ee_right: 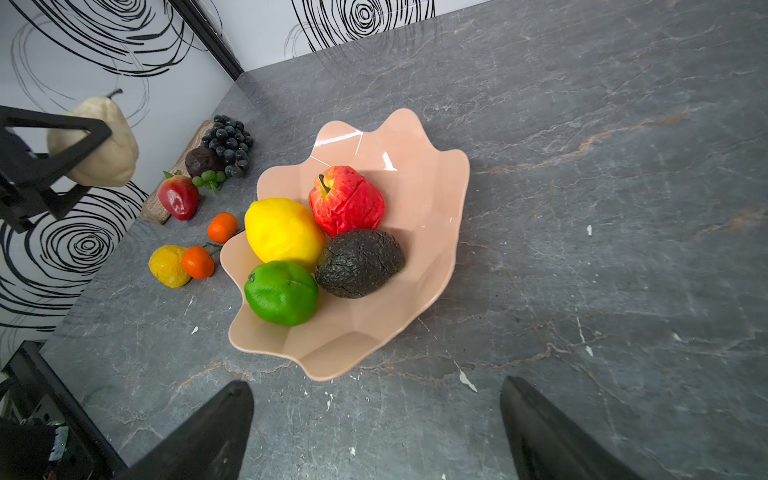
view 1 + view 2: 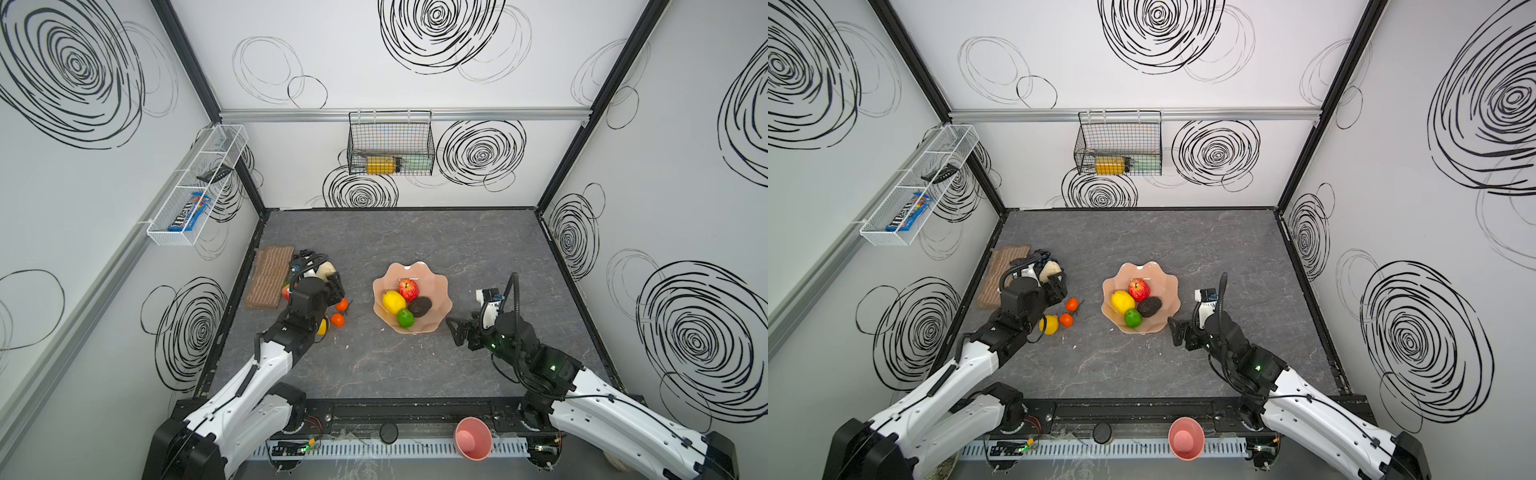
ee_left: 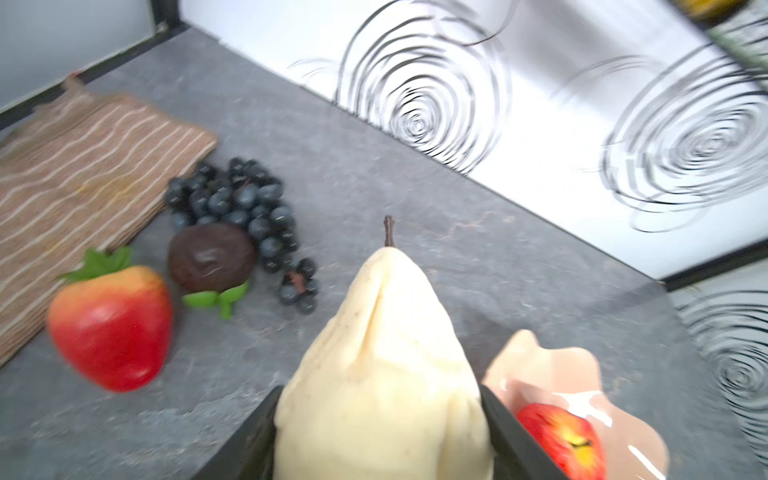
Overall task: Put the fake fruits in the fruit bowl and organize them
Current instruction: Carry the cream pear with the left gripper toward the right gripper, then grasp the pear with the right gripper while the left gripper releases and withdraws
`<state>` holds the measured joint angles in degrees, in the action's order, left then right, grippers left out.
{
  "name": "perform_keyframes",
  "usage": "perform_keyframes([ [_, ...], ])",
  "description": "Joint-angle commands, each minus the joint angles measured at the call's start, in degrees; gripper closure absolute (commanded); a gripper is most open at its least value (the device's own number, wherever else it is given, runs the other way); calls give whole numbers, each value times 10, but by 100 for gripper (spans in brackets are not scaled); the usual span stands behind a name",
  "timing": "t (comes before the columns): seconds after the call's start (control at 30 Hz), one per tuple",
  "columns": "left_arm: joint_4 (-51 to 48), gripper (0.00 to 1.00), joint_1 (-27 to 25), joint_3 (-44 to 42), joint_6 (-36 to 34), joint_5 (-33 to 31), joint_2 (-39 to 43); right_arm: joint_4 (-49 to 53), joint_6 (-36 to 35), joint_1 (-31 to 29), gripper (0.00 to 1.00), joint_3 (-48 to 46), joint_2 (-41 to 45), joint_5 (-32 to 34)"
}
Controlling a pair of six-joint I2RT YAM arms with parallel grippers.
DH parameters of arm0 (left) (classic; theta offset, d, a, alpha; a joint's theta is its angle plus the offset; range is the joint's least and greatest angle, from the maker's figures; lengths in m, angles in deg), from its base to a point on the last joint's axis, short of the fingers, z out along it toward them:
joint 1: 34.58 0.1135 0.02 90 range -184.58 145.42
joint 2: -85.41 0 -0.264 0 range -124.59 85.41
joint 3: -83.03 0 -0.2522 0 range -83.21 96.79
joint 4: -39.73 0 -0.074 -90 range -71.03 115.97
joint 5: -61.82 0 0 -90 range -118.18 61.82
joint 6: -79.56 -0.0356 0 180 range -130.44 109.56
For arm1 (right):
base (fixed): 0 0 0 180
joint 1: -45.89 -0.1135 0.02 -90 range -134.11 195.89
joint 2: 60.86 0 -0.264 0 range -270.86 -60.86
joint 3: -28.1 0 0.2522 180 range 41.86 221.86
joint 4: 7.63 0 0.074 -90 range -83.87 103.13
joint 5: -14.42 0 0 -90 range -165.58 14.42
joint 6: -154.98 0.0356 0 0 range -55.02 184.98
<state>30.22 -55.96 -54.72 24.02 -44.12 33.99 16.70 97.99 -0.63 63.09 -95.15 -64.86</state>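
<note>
The peach-pink fruit bowl [image 2: 440,286] [image 1: 419,195] stands mid-table and holds a red apple [image 2: 408,289], a lemon [image 2: 393,302], a lime [image 2: 405,318] and an avocado [image 2: 419,306]. My left gripper [image 3: 380,415] [image 2: 334,286] is shut on the beige pear [image 3: 382,353] [image 1: 104,141], raised left of the bowl. On the table below lie a strawberry [image 3: 112,328], a black grape bunch [image 3: 241,208], a dark round fruit [image 3: 212,262], two oranges [image 2: 342,304] [image 2: 338,320] and a second lemon [image 1: 166,266]. My right gripper [image 1: 376,415] [image 2: 455,332] stands open and empty by the bowl's near right rim.
A brown woven cloth [image 2: 268,276] lies along the left wall beside the loose fruits. A pink cup [image 2: 473,438] sits on the front rail. A black wire basket [image 2: 390,143] hangs on the back wall and a white wire shelf [image 2: 195,187] on the left wall.
</note>
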Motion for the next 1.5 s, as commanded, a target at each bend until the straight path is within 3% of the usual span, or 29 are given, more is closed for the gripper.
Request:
perform_keyframes([
  [0.0,102,33,-60,-7,-68,-11,8,7,15,3,3,34,-7,-2],
  [0.1,168,35,-114,-10,-104,44,-10,10,20,2,3,55,-12,-10],
  [0.23,253,35,-216,-23,-193,21,-36,14,37,3,3,74,-3,-14],
  [0.33,312,35,-258,-37,-236,39,-50,13,51,3,4,91,3,-31],
  [0.5,388,35,-285,-70,-272,114,-61,5,75,0,4,114,1,-81],
  [0.73,516,34,-333,-125,-319,131,-90,-22,107,-14,6,132,-13,-136],
  [0.97,568,34,-373,-136,-344,126,-125,-66,136,-68,7,136,-61,-129],
  [1.2,596,33,-398,-141,-363,120,-139,-89,153,-150,10,147,-112,-54],
  [1.47,606,33,-408,-147,-381,123,-141,-120,156,-161,16,139,-127,-63],
])
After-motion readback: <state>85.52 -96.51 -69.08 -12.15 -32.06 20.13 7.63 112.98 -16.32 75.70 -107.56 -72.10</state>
